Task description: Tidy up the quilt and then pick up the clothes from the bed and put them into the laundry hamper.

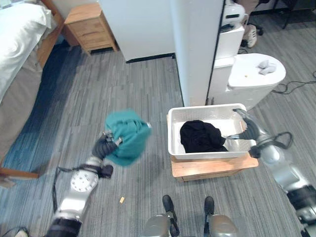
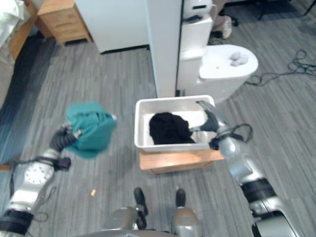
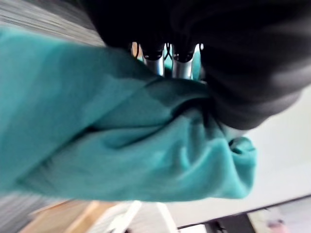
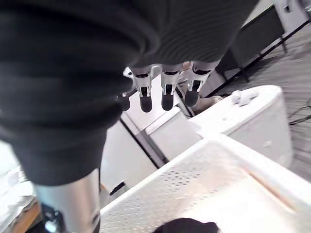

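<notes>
a: while i hold the rig steady, tell me where the teal garment is relative to the laundry hamper.

b: it's up in the air well to the hamper's left, over the grey floor, bunched into a ball. my left hand has its fingers curled into the cloth, gripping it tight.

a: and what's in the hamper?

b: a black garment lies heaped inside it, toward its left half. the hamper itself sits on a low wooden stand.

a: my right hand?

b: the right hand is at the hamper's right rim, at the far corner. in its wrist view the fingers hang straight and relaxed, holding nothing.

a: anything else around the hamper?

b: a white pillar stands just behind it, a white toilet is behind it to the right, and the bed with its white quilt is far off to the left, beside a wooden nightstand.
</notes>
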You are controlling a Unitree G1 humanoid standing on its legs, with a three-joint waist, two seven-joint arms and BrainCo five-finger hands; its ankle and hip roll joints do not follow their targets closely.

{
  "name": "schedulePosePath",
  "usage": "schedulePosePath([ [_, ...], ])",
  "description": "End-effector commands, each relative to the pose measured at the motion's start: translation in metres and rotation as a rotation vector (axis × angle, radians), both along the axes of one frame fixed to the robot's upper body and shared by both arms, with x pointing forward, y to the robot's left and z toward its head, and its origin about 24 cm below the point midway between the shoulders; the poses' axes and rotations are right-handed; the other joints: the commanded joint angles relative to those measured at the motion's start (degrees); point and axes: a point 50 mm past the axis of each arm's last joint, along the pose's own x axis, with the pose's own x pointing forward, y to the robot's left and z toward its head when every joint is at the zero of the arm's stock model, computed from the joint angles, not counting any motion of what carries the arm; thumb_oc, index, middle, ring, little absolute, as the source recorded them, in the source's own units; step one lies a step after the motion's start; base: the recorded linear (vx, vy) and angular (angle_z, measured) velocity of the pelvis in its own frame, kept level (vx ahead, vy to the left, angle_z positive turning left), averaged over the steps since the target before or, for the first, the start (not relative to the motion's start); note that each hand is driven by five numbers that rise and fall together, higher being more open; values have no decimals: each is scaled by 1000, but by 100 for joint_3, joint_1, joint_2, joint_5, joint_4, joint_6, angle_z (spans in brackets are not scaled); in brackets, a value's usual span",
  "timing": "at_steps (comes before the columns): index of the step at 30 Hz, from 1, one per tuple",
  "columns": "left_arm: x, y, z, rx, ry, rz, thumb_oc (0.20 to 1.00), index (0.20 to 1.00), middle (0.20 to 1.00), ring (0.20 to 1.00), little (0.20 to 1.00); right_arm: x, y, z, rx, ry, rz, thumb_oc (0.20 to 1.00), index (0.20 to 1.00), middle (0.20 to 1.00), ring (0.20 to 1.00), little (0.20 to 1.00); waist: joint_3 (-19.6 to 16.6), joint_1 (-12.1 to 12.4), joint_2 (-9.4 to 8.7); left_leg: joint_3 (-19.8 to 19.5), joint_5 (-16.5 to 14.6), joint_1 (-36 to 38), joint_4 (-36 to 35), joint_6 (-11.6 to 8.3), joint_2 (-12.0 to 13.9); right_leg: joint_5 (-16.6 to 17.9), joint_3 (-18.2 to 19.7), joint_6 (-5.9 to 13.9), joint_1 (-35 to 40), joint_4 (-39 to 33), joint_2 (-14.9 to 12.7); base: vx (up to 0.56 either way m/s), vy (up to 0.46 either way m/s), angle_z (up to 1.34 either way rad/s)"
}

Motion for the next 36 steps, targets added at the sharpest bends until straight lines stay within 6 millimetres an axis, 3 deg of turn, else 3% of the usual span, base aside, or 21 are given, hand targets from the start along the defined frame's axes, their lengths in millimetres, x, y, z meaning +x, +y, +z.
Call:
schedulePosePath([
  [1, 9, -32, 50, -6, -253, -193, 200, 200, 200, 200, 200, -16, 3, -32, -5, 86, 30, 1000, 1000, 1000, 1000, 1000, -688, -297, -225, -21, -364, 390, -24, -509, 534, -828, 134, 277, -14, -2, -110, 62, 14, -40],
  [3, 29, -66, 78, 51, -367, -239, 200, 200, 200, 200, 200, -41, -5, -61, 69, 196, -4, 1000, 1000, 1000, 1000, 1000, -663, -672, -181, 129, -416, 469, -24, -509, 525, -819, 245, 320, -21, -2, -110, 35, 17, -36],
  [5, 38, -77, 77, 19, -355, -257, 200, 200, 200, 200, 200, -48, -9, -69, 84, 227, -16, 1000, 1000, 1000, 1000, 1000, -653, -767, -148, 187, -400, 450, -24, -513, 538, -783, 276, 325, -69, -2, -108, 5, 9, -44],
  [6, 59, -92, 67, -78, -278, -246, 200, 200, 200, 200, 200, -58, -5, -75, 112, 259, 9, 1000, 1000, 1000, 1000, 1000, -563, -1110, -115, 308, -426, 440, -24, -522, 532, -750, 351, 375, -145, -2, -126, 3, 8, -42],
  [7, 59, -93, 68, -78, -280, -247, 200, 200, 200, 200, 200, -58, -6, -74, 112, 258, 8, 1000, 1000, 1000, 1000, 1000, -572, -1089, -102, 318, -406, 413, -24, -524, 543, -726, 362, 365, -178, -2, -114, -62, 31, -31],
  [8, 76, -98, 64, -62, -241, -188, 200, 200, 200, 200, 200, -58, -5, -73, 104, 264, 33, 1000, 1000, 1000, 1000, 1000, -475, -1299, -54, 419, -387, 331, -24, -536, 521, -642, 459, 410, -363, -2, -134, -94, 30, -24],
  [11, 104, -98, 31, -61, -76, -25, 200, 200, 200, 200, 200, -55, -2, -85, 94, 289, 32, 1000, 1000, 1000, 1000, 1000, -327, -1597, 0, 618, -337, 83, -24, -547, 508, -533, 639, 483, -761, -2, -140, -103, 27, -66],
  [16, 116, -93, 7, -39, 37, 86, 200, 200, 200, 200, 200, -52, -2, -92, 90, 288, 9, 1000, 1000, 1000, 1000, 1000, -180, -1668, 3, 671, -260, -120, -24, -568, 527, -456, 697, 518, -1000, -2, -155, -49, -11, -39],
  [20, 119, -84, -5, -32, 95, 156, 200, 200, 200, 200, 200, -59, -7, -110, 84, 336, -50, 1000, 1000, 1000, 1000, 1000, -127, -1609, 5, 655, -229, -189, -24, -587, 553, -454, 640, 530, -1031, -2, -170, -17, -17, 0],
  [21, 118, -82, -10, -57, 120, 165, 934, 934, 934, 934, 934, -64, -8, -117, 83, 360, -64, 1000, 1000, 1000, 1000, 1000, -128, -1584, 2, 634, -221, -175, -24, -591, 564, -465, 619, 528, -998, -2, -168, 5, -17, 13],
  [22, 118, -81, -11, -76, 129, 170, 1000, 1000, 1000, 1000, 1000, -65, -10, -119, 85, 368, -73, 1000, 1000, 1000, 1000, 1000, -121, -1574, -4, 612, -217, -161, -24, -593, 571, -473, 598, 524, -974, -2, -167, 10, -12, 6],
  [24, 113, -74, -14, -196, 141, 167, 1000, 1000, 1000, 1000, 1000, -76, -15, -131, 83, 422, -119, 1000, 1000, 1000, 1000, 1000, -138, -1477, -8, 529, -228, -83, -24, -602, 584, -507, 515, 500, -833, -2, -175, 11, -9, 10],
  [31, 95, -54, -9, -316, 37, 212, 1000, 1000, 1000, 1000, 1000, -97, -9, -157, 124, 542, -157, 1000, 1000, 1000, 1000, 1000, -354, -1172, -80, 393, -272, 112, -24, -599, 583, -564, 365, 433, -524, -2, -175, 4, -22, 20],
  [34, 78, -40, -13, -391, -6, 223, 1000, 1000, 1000, 1000, 1000, -108, 1, -174, 178, 630, -181, 1000, 1000, 1000, 1000, 1000, -510, -978, -144, 307, -311, 243, -24, -592, 560, -592, 307, 408, -358, -2, -171, -9, 0, 15],
  [35, 61, -23, -25, -391, -4, 261, 1000, 1000, 1000, 1000, 1000, -115, 9, -182, 227, 685, -188, 1000, 1000, 1000, 1000, 1000, -631, -871, -189, 269, -360, 336, -24, -577, 540, -624, 278, 404, -250, -2, -179, 13, 3, 17],
  [36, 61, -23, -25, -391, -4, 262, 1000, 1000, 1000, 1000, 1000, -115, 9, -182, 227, 685, -188, 1000, 1000, 1000, 1000, 1000, -643, -866, -186, 275, -347, 317, -24, -580, 548, -610, 286, 396, -273, -2, -172, 21, 51, 9],
])
